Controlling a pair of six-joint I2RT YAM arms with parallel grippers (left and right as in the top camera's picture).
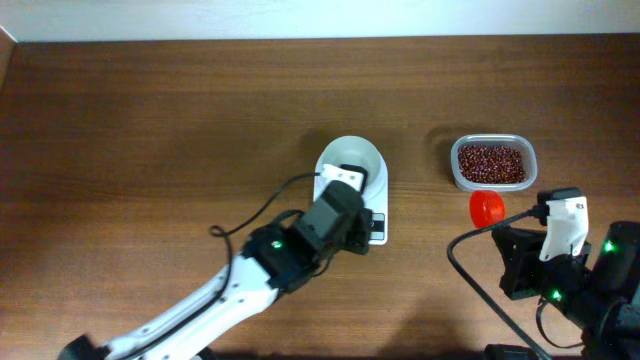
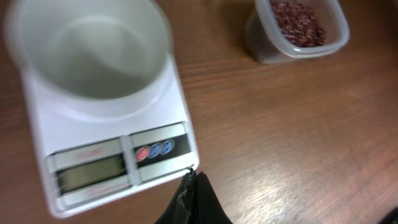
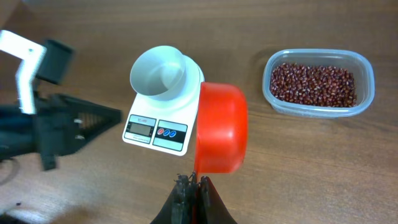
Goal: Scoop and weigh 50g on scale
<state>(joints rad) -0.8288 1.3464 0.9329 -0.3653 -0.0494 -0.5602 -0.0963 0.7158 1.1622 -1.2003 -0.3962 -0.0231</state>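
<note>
The white scale (image 1: 372, 160) stands mid-table, its round bowl empty. My left gripper (image 1: 375, 228) is shut with nothing in it, its tip at the near right corner of the scale (image 2: 37, 118), just past the coloured buttons (image 2: 153, 150). The beans (image 1: 491, 162) fill a clear tub (image 1: 455, 165) to the right of the scale. An orange scoop (image 1: 487, 207) hangs between scale and tub, with my right gripper (image 1: 522, 218) shut on its handle. In the right wrist view the scoop (image 3: 221, 127) is seen tilted on its side, covering the scale's (image 3: 144, 115) right edge, and no beans show in it.
The left arm (image 3: 56, 124) reaches in from the left toward the scale's front. A black cable (image 1: 470, 262) loops near the right arm. Bare wooden table (image 1: 150, 130) lies to the left and along the far side.
</note>
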